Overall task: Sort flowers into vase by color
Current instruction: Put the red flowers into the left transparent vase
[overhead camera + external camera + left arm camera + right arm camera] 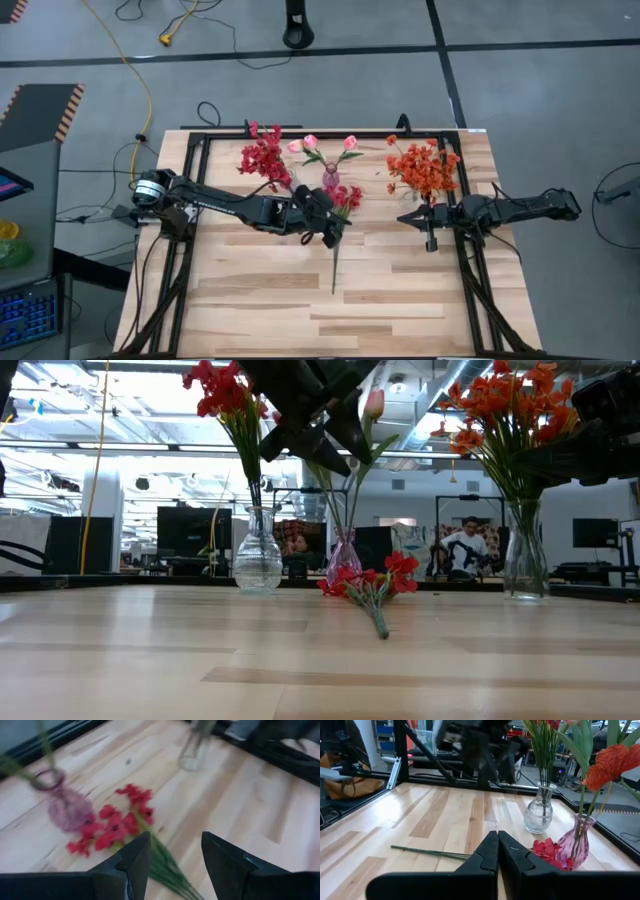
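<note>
A loose sprig of red flowers lies flat on the table, blossoms (346, 198) toward the pink vase and stem (334, 270) toward the near edge. My left gripper (333, 230) hovers open above it; in the left wrist view its fingers (135, 865) stand over the green stems, behind the blossoms (117, 822), touching nothing. The far row holds a clear vase with red flowers (265, 160), a pink vase (330, 182) with pink flowers, and a clear vase with orange flowers (425, 168). My right gripper (430, 228) waits shut at the right, holding nothing.
A black frame (470, 270) runs around the table's sides, under both arms. The near half of the wooden tabletop (300, 310) is bare. In the low view a person (465, 545) sits in the room beyond the table.
</note>
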Motion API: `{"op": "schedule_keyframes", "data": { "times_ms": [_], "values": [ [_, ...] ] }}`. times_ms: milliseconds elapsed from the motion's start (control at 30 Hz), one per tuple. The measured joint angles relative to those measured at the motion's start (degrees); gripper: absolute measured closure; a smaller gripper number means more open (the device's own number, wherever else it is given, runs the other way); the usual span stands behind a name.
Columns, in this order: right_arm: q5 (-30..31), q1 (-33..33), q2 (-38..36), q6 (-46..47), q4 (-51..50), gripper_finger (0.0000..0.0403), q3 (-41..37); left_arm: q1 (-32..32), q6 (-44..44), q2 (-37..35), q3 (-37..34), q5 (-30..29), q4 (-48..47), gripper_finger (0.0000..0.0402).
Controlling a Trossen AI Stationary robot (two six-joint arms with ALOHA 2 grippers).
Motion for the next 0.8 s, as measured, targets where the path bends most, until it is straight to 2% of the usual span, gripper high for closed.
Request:
{"op": "schedule_keyframes", "data": {
  "times_ms": [200, 600, 800],
  "values": [
    [0.04, 0.02, -0.02, 0.00, -0.02, 0.0368, -0.02, 2.47, -7.07, 2.54, -0.03, 1.12, -0.47, 0.0238],
    [0.22, 0.02, -0.02, 0.00, 0.09, 0.0368, -0.04, 4.78, -18.84, 11.00, 0.04, 12.17, -0.20, 0.0238],
    [0.22, 0.02, -0.02, 0.00, 0.09, 0.0368, -0.04, 4.76, -19.50, 12.92, 0.05, 16.70, 1.89, 0.0238]
  ]
}}
